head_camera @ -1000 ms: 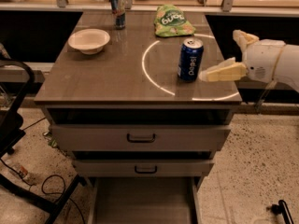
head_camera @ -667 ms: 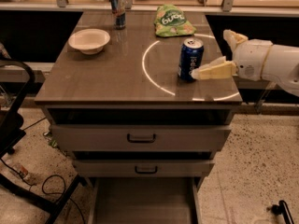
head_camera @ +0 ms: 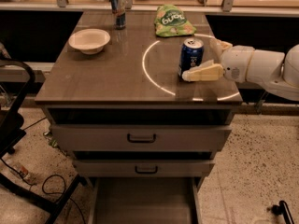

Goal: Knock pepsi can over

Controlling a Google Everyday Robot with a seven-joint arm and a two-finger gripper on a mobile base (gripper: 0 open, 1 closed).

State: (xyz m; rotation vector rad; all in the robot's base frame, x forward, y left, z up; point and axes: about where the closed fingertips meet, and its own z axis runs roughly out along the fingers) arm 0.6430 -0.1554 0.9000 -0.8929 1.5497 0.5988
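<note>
Brown cabinet top (head_camera: 103, 78), gripper (head_camera: 201, 59) at right, fingers (head_camera: 208, 71) wide, near fingertip touching upright pepsi can (head_camera: 189, 55)

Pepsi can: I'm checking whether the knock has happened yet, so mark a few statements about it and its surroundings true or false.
1. The pepsi can stands upright on the table. True.
2. The gripper is left of the can in the view. False: it is right of it, low by its base.
3. The bowl sits left of the can. True.
4. The bag lies in the bowl. False: it lies on the table behind the can.
</note>
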